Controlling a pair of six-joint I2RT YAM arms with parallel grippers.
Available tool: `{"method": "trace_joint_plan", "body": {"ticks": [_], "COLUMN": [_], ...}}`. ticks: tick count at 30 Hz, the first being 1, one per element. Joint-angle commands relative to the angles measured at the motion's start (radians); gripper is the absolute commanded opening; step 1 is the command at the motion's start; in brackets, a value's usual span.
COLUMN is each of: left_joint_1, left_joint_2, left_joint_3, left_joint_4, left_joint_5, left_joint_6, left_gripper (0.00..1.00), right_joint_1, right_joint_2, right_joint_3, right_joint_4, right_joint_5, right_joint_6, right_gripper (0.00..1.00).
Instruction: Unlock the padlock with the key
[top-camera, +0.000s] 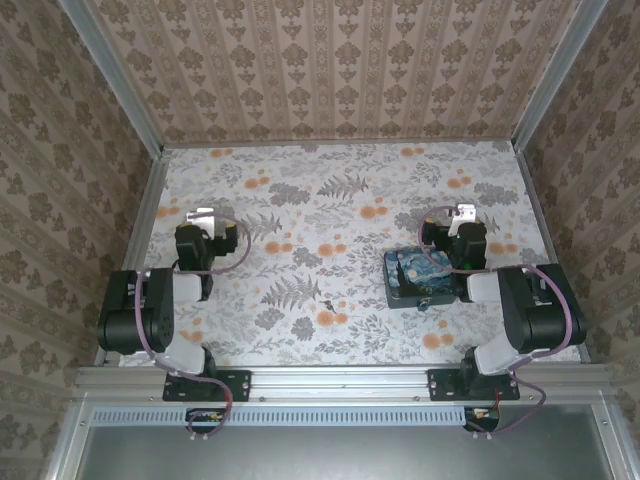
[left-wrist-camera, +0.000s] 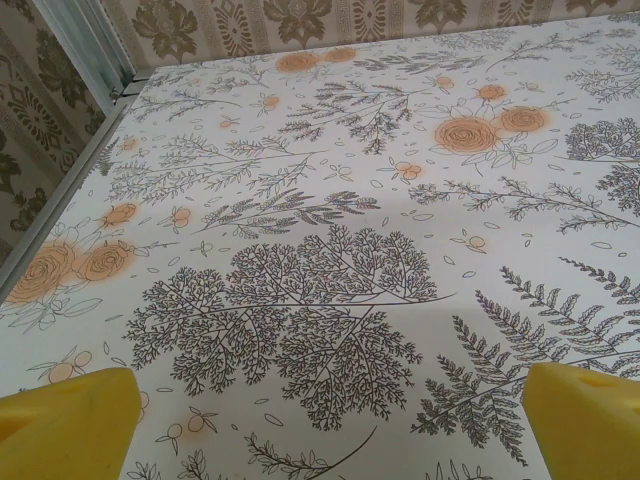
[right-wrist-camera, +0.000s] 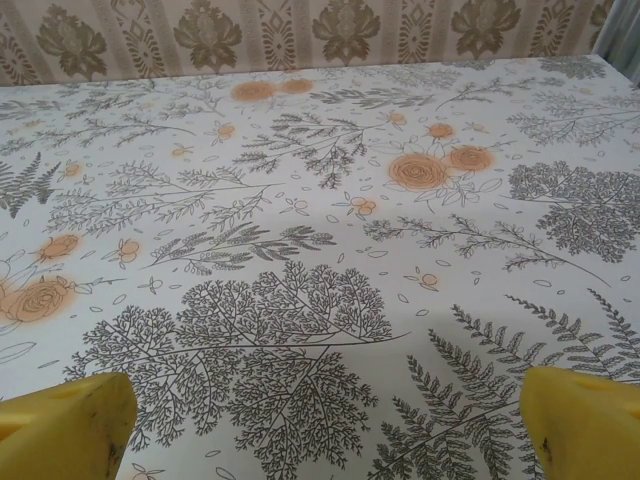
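**1. L arm.** The left gripper (top-camera: 205, 215) sits over the worktop (top-camera: 330, 200) at approx. 9 o'clock from worktop ctr. It points toward 12 o'clock. In the left wrist view, its yellow fingers (left-wrist-camera: 70, 420) sit at the two lower corners of the frame. The jaws are spread wide with nothing between them. Below them is floral-print worktop surface.

**2. R arm.** The right gripper (top-camera: 462, 213) sits at approx. 3 o'clock from ctr, also pointing toward 12 o'clock. The right wrist view shows the same config.: one yellow finger (right-wrist-camera: 585, 420) at each lower corner, set wide apart, with nothing held.

**3. Box.** The blue swirl-painted box (top-camera: 420, 275) lies on the worktop at approx. 4 o'clock from ctr. It is on the 6 o'clock side of the right gripper, close beside the R arm.

**4. Key.** The key (top-camera: 327, 299) reads as a tiny dark item lying on the worktop just toward 6 o'clock of ctr. It lies between the two arms, at 9 o'clock from the box, and well apart from both grippers. It is too small for any detail.

**5. Padlock.** The padlock (top-camera: 425, 303) appears as a small bluish speck at the box's 6 o'clock edge. Cannot tell whether it touches the box or lies just beside it. The shackle cannot be made out at this res.
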Motion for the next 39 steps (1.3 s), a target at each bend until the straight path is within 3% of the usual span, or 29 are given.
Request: {"method": "trace_joint_plan", "body": {"ticks": [1,25,28,30,33,37,39], "left_joint_1": [-0.004,0.009,0.009,0.008,-0.008,-0.035,-0.046], "left_joint_2": [-0.001,0.0,0.0,-0.005,-0.066,-0.175,-0.222], "left_joint_3": [0.007,0.018,0.014,0.01,0.033,0.088,0.132], "left_joint_4": [-0.002,-0.017,-0.011,-0.004,-0.095,-0.268,-0.386], "left_joint_5": [0.02,0.039,0.043,0.041,-0.019,-0.096,-0.109], "left_joint_6": [-0.01,-0.017,-0.016,-0.013,-0.017,-0.012,-0.023], "left_gripper": [1.0,1.0,1.0,1.0,1.0,1.0,1.0], "right_joint_1": [0.003,0.001,-0.025,-0.029,-0.023,-0.044,-0.046], "right_joint_2": [-0.005,-0.003,-0.008,-0.033,-0.098,-0.262,-0.326], "right_joint_3": [0.012,0.017,0.007,0.003,-0.006,0.067,0.097], "right_joint_4": [-0.006,-0.014,0.001,-0.012,-0.049,-0.309,-0.408], "right_joint_5": [-0.031,-0.035,-0.09,-0.027,0.037,0.041,0.096], "right_joint_6": [-0.016,-0.014,0.003,0.034,0.046,0.093,0.203], "right_gripper": [1.0,0.99,1.0,1.0,0.99,0.99,1.0]}}
